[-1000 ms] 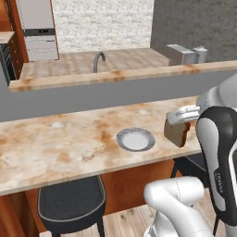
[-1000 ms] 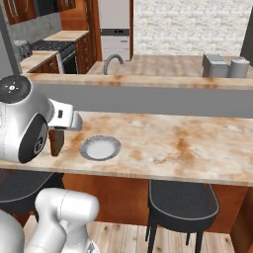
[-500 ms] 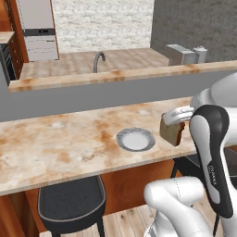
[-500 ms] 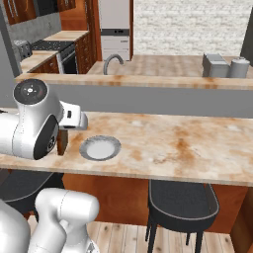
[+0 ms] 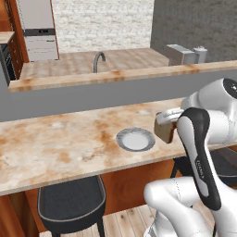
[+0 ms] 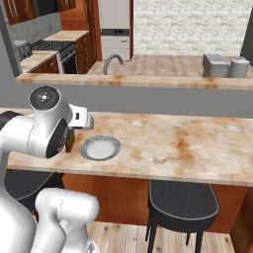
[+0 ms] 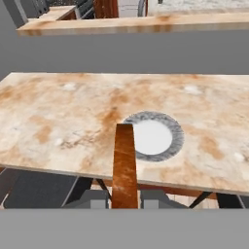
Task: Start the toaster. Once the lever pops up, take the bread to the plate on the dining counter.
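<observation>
The bread (image 7: 124, 165) is one tan-brown slice held on edge, its thin crust side facing the hand camera, and the tool (image 7: 124, 197) is clenched on its upper end. In the left base view the same slice (image 5: 165, 133) hangs upright above the near edge of the bench (image 5: 55, 148), just beside the plate (image 5: 135, 139) and apart from it. That edge-on hold looks like the natural result of lifting a slice straight up out of a slot, pinched by its flat faces.

There is one plate, round and pale, empty, lying flat on the beige marbled dining bench; in the hand view the plate (image 7: 154, 136) sits just beyond and slightly to one side of the slice. Judging by this, the carry is nearly done and what remains is to bring the slice over the plate and lay or drop it there. Standing on edge, it may tip either way when let go, so it could end partly on the rim.

One toaster (image 5: 181, 54) stands well apart on the far kitchen bench behind the raised ledge (image 5: 115, 76). One tap (image 5: 98, 60) curves up near it. Two dark stools (image 6: 180, 201) are tucked under the dining bench.
</observation>
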Robot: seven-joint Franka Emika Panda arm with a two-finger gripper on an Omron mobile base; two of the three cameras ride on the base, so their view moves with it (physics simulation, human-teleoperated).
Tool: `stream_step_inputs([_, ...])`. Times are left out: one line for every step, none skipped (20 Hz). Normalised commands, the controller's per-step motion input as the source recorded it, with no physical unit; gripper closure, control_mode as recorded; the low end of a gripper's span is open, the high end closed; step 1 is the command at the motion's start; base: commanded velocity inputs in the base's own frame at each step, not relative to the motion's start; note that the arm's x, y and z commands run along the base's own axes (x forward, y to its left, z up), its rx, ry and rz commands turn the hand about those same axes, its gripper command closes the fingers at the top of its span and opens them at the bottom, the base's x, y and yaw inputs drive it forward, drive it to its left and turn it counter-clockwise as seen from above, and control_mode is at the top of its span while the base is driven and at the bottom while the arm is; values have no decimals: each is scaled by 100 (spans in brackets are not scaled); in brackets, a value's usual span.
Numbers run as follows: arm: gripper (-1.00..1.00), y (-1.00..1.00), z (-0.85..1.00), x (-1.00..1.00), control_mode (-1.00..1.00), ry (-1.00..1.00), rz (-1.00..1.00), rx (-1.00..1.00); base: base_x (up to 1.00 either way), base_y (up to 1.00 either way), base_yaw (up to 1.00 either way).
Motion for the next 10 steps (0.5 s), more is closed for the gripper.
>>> stream_step_inputs([100,6,-8,59,-100,0,0,0,0,0,0])
stream_step_inputs([100,8,-11,54,-100,0,0,0,0,0,0])
stream_step_inputs([100,14,-10,51,-100,0,0,0,0,0,0])
stream_step_inputs([100,26,-11,46,-100,0,0,0,0,0,0])
stream_step_inputs([100,26,-12,34,-100,0,0,0,0,0,0])
stream_step_inputs([100,21,-13,21,-100,0,0,0,0,0,0])
stream_step_inputs([100,16,-4,18,-100,0,0,0,0,0,0])
stream_step_inputs([100,16,-3,19,-100,1,0,0,0,0,0])
stream_step_inputs([100,11,-8,9,-100,0,0,0,0,0,0])
stream_step_inputs([100,6,-11,0,-100,0,0,0,0,0,0])
